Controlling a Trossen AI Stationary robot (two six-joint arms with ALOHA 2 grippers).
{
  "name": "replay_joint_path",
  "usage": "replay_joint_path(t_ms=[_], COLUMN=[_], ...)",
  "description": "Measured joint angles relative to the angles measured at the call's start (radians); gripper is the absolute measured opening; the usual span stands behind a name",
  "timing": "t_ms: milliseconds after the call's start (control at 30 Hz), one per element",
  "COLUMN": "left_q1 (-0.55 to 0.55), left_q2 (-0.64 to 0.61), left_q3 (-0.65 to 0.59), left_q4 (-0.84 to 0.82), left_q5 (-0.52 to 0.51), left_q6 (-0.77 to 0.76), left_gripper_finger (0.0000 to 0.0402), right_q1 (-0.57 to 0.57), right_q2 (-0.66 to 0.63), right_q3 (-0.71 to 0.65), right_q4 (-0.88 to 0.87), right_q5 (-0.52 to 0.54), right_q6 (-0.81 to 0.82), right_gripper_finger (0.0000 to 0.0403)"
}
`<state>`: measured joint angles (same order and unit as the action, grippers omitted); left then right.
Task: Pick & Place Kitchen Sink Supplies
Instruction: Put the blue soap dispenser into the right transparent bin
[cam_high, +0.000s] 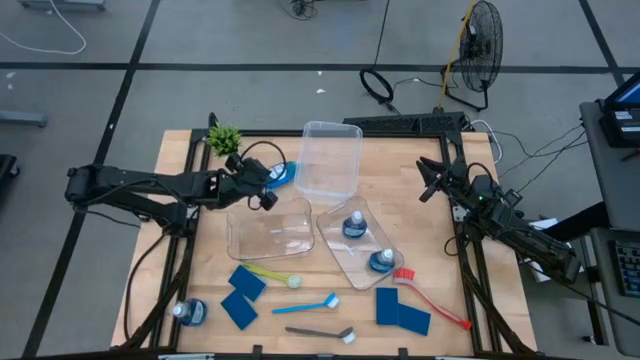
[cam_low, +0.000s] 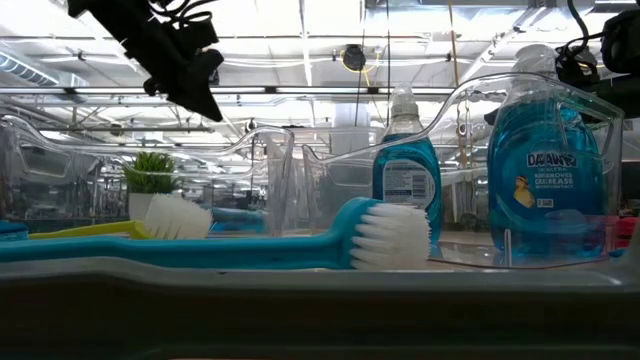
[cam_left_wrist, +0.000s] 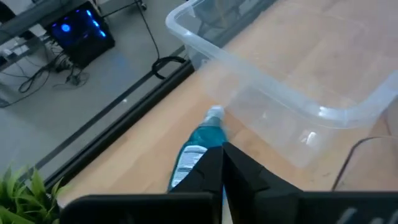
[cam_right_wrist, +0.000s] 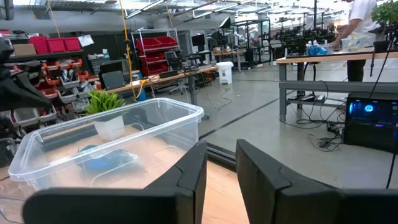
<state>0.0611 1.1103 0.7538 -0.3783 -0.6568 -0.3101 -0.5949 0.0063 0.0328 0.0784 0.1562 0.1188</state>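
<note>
Wooden bench (cam_high: 420, 270) | left pincer (cam_left_wrist: 222, 163) closed and empty above clear blue-liquid bottle (cam_left_wrist: 198, 151), lying beside clear plastic bin (cam_left_wrist: 298, 93) near potted plant (cam_high: 224, 138) | right pincer (cam_right_wrist: 219, 163) slightly parted, nothing held, at bench's right edge

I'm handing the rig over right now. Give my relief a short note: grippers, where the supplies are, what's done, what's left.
Left gripper: shut and empty, above a soap bottle lying on the table by the far bin, near the plant.
Right gripper: empty, waiting at the right edge; fingers a little apart.
Done: two bottles stand in the right-hand bin.
Left: the bottle by the far bin; a fourth bottle near the front left corner; four sponges; red brush, light-blue brush, yellow-green brush, dark-grey brush. The middle bin looks empty.
</note>
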Motion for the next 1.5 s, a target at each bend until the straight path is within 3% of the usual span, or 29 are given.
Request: replay_joint_path(t_ms=[133,333,500,633,833,1200,1500], left_q1=[0.061,0.281,0.453,0.509,0.521,0.522,0.514], left_q2=[0.0,0.05,0.189,0.334,0.492,0.676,0.724], left_q3=[0.008,0.021,0.082,0.166,0.277,0.338,0.339], left_q4=[-0.034,-0.035,-0.06,-0.098,-0.199,-0.27,-0.233], left_q5=[0.044,0.37,0.587,0.645,0.729,0.662,0.593], left_q6=[-0.025,-0.014,0.058,0.181,0.273,0.361,0.333], left_gripper_finger=[0.0064,0.0195,0.0292,0.0332,0.0341,0.0325,0.0324], right_q1=[0.0,0.0,0.0,0.0,0.0,0.0,0.0], right_q2=[0.0,0.0,0.0,0.0,0.0,0.0,0.0], right_q3=[0.0,0.0,0.0,0.0,0.0,0.0,0.0], right_q4=[0.0,0.0,0.0,0.0,0.0,0.0,0.0], right_q5=[0.0,0.0,0.0,0.0,0.0,0.0,0.0], right_q6=[0.0,0.0,0.0,0.0,0.0,0.0,0.0], right_gripper_finger=[0.0073,0.0073,0.0073,0.0073,0.0073,0.0073,0.0073])
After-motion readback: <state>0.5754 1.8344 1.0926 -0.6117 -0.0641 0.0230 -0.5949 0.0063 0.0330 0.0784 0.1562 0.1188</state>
